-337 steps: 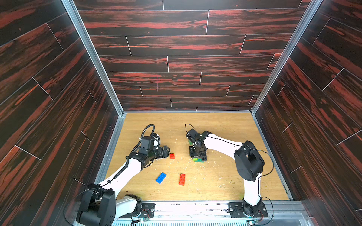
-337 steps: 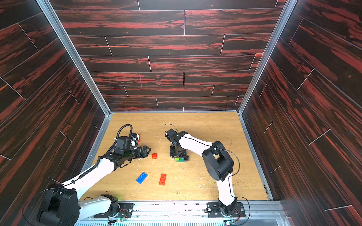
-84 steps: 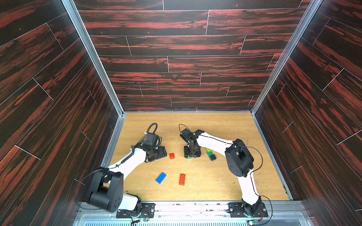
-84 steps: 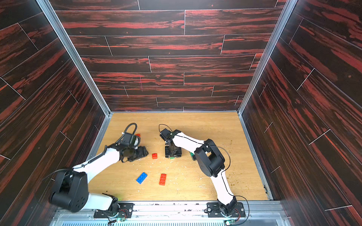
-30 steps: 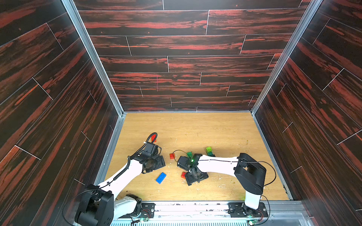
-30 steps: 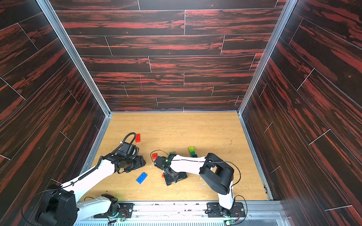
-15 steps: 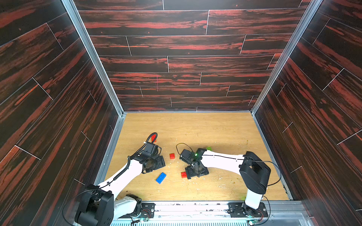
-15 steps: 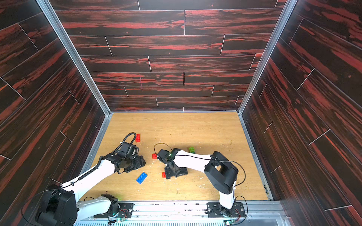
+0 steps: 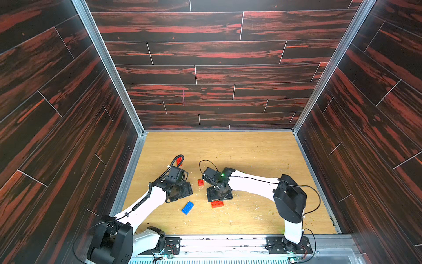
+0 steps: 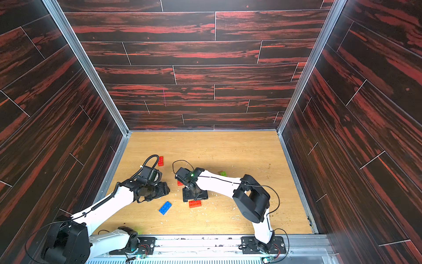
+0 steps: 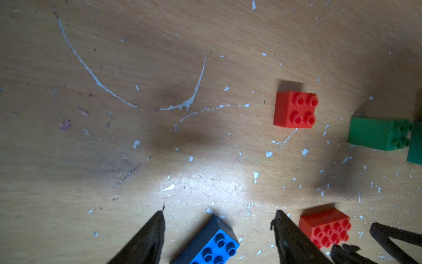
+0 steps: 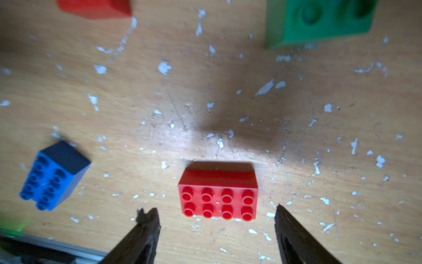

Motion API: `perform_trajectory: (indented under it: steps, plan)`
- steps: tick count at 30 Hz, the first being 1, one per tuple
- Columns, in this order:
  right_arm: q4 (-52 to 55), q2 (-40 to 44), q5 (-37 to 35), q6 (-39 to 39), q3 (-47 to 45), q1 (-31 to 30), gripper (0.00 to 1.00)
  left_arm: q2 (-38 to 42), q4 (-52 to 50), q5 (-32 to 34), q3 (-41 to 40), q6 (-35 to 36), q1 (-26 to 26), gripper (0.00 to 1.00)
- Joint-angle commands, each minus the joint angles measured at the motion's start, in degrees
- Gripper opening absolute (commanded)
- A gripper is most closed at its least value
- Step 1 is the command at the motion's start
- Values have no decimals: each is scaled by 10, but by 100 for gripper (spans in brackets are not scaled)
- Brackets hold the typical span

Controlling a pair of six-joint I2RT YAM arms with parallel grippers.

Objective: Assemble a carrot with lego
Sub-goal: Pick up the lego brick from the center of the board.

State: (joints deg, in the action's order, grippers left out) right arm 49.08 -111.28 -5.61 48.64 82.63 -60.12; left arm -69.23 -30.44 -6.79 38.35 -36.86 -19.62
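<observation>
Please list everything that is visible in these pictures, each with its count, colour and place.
red oblong brick: one, red, between the fingertips of the right gripper.
blue brick: one, blue, beside the left gripper.
small red brick: one, red, between both grippers.
second red oblong brick: one, red, beyond the left arm.
green brick: one, green, ahead of the right gripper.
teal brick: one, teal, against the green one, mostly cut off.
lime brick: one, lime, beyond the right arm.
table: one, light wood, scratched.
left gripper: one, black, open above the blue brick.
right gripper: one, black, open.
</observation>
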Motion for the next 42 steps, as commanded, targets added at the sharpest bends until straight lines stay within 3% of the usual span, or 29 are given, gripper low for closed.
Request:
perform_trajectory:
  steps: [1,21,42]
  plan:
    - [13,-24,10,10,0,-3,80,11,-14,10,4,3,-1,76]
    - [2,-52,-7,-9,-2,-19,73,16,-11,13,-4,0,-1,76]
    - [1,-67,-9,-27,0,-21,76,24,-8,18,-12,-11,-1,76]
